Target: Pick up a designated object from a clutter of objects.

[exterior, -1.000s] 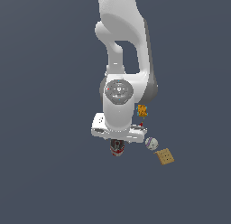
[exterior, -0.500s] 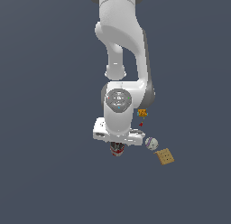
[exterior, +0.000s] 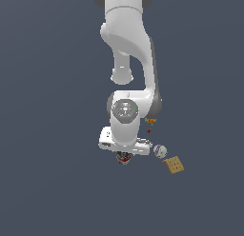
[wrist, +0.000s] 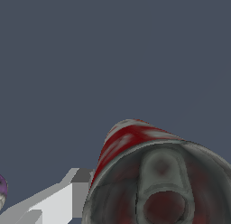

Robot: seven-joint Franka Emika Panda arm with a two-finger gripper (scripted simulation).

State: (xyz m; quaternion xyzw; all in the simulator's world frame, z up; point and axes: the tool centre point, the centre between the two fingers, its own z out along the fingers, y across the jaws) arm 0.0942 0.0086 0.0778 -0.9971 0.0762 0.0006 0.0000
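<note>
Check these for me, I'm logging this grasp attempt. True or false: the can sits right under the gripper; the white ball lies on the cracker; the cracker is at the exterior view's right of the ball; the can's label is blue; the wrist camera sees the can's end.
1. The can sits right under the gripper: true.
2. The white ball lies on the cracker: false, it rests beside it.
3. The cracker is at the exterior view's right of the ball: true.
4. The can's label is blue: false, red and white.
5. The wrist view shows the can's end: true.
</note>
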